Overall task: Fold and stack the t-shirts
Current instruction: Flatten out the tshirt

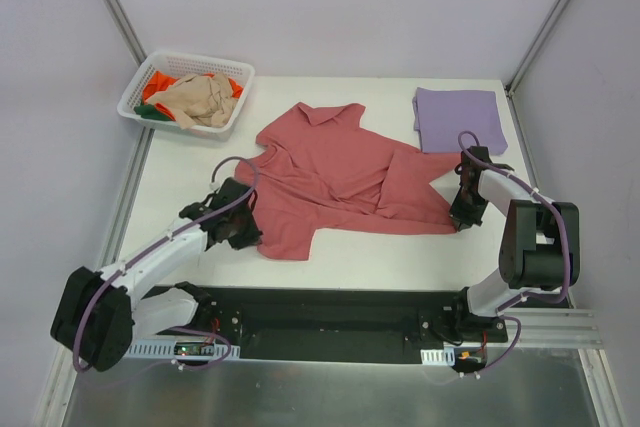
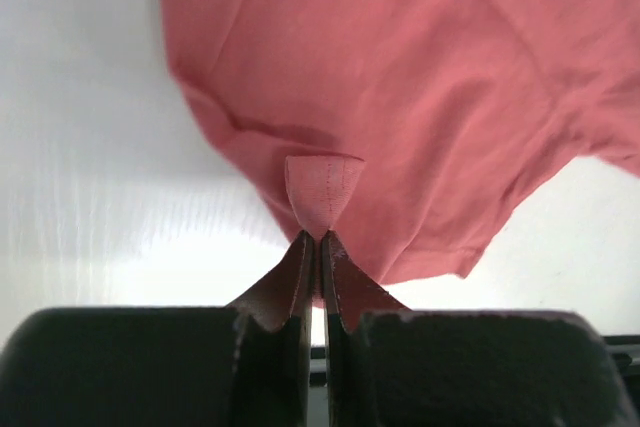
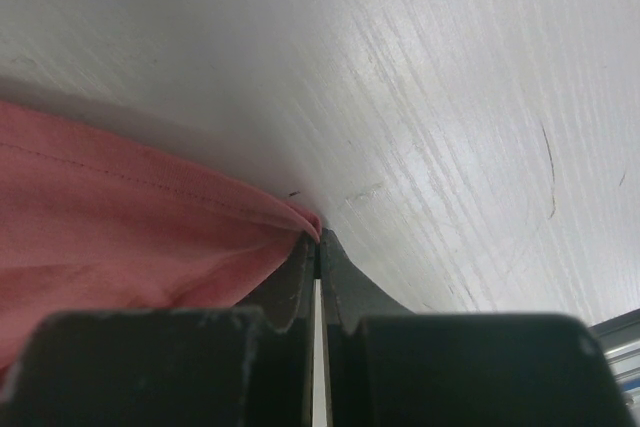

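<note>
The dusty rose-red t-shirt [image 1: 335, 182] lies rumpled in the middle of the white table, collar toward the back. My left gripper [image 1: 243, 227] is shut on a pinch of its near-left edge; the left wrist view shows the jaws closed on a small fold of red cloth [image 2: 322, 192]. My right gripper [image 1: 463, 215] is shut on the shirt's right corner; the right wrist view shows red cloth [image 3: 150, 237] pinched at the fingertips low over the table. A folded lavender t-shirt [image 1: 458, 117] lies flat at the back right.
A white lattice basket [image 1: 135, 97] at the back left holds beige [image 1: 200, 99], orange [image 1: 160, 79] and green [image 1: 152, 113] shirts. The table's near edge meets the black base rail [image 1: 330, 312]. Walls enclose the table on left, right and back.
</note>
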Controlling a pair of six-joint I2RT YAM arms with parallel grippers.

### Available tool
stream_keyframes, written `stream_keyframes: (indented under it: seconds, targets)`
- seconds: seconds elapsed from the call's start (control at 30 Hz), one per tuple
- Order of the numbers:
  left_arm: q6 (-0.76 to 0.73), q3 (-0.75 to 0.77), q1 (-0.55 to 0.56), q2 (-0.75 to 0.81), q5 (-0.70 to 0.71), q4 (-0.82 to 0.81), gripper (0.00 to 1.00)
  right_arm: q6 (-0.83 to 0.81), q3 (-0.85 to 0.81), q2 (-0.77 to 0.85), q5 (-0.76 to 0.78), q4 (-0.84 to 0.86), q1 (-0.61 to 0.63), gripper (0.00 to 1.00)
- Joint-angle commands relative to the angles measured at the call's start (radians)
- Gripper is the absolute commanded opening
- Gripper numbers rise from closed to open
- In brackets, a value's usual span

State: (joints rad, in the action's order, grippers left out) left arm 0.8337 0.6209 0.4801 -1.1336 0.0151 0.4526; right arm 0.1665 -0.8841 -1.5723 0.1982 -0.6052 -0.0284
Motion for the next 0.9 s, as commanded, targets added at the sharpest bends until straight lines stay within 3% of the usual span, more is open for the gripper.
stream_keyframes:
  seconds: [0.0, 0.23, 0.5, 0.67, 0.87]
  targets:
    - [0.110, -0.111, 0.026, 0.106, 0.014, 0.121, 0.00, -0.001, -0.001, -0.022, 0.004, -0.015, -0.002, 0.00]
    - [0.197, -0.164, 0.087, 0.208, 0.104, 0.101, 0.00, -0.021, 0.026, 0.052, -0.088, 0.016, -0.001, 0.00]
    - [0.030, 0.017, 0.094, 0.452, 0.279, 0.035, 0.00, -0.036, 0.034, 0.349, -0.187, -0.007, 0.002, 0.00]
    - [-0.090, 0.189, 0.094, 0.546, 0.433, -0.021, 0.00, -0.036, -0.143, 0.543, -0.238, -0.090, 0.001, 0.00]
    - [-0.295, 0.478, 0.094, 0.517, 0.505, -0.153, 0.00, -0.042, -0.475, 0.656, -0.149, -0.179, -0.001, 0.00]
